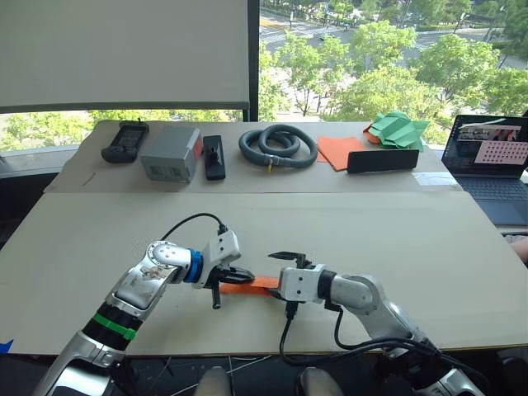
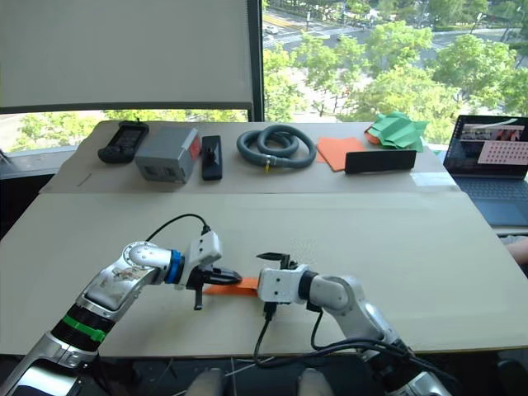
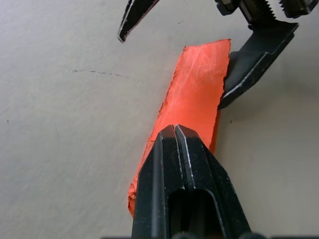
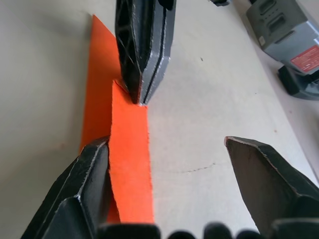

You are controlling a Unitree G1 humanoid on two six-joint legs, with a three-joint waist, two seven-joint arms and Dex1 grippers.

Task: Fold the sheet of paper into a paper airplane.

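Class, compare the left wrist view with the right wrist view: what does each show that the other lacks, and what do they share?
Left wrist view only: the left hand shut on the paper, seen from behind, and a faint scratch on the table. Right wrist view only: the grey box with its red label, and the right hand open, one finger against the paper. Shared: the folded orange sheet of paper lying on the table, with both hands at it.

Orange sheet of paper [image 1: 247,283]; black left tool [image 1: 233,276]; green paper pile [image 1: 398,129].
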